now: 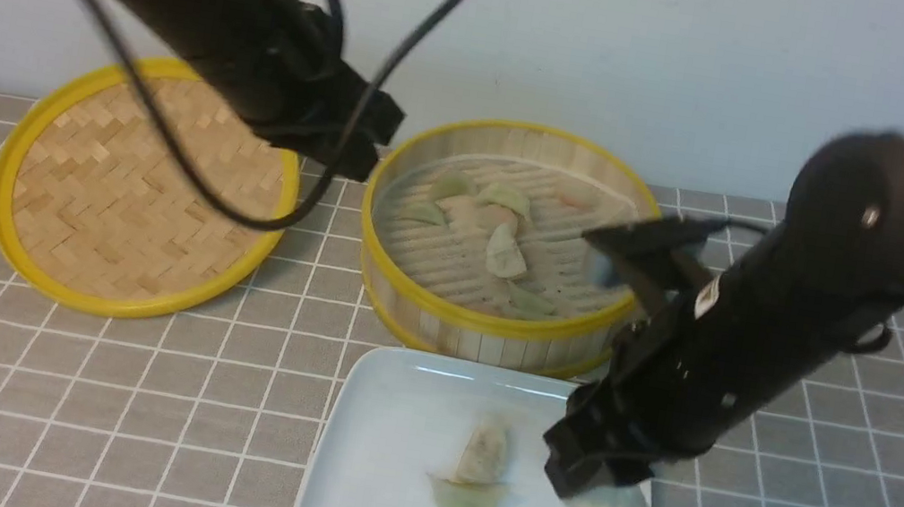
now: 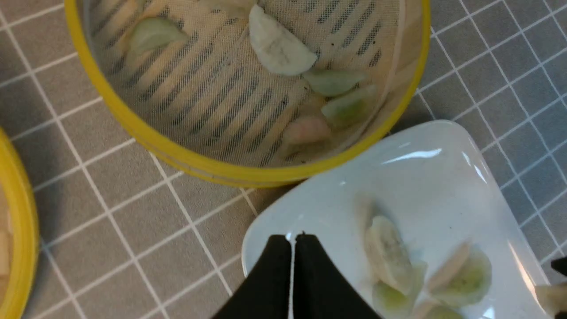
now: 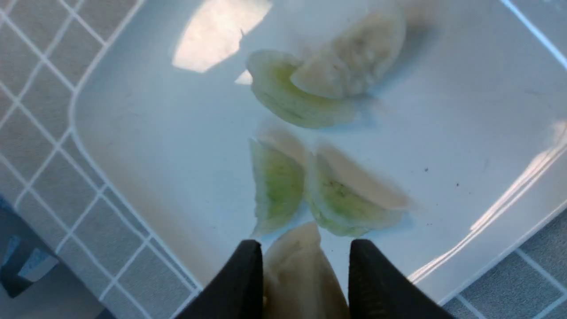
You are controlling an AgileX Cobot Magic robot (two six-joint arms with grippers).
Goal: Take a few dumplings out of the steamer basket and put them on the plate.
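Pale dumpling (image 3: 296, 283), apparently within right gripper (image 3: 305, 249), over plate (image 3: 155, 133).

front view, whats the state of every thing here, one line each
basket: uncovered, several dumplings inside
lid: off, flat on the table, left of the basket
plate: four dumplings lying on it
held dumpling: gripped by the right jaws, over the plate
left jaws: shut, empty
right jaws: shut on the held dumpling
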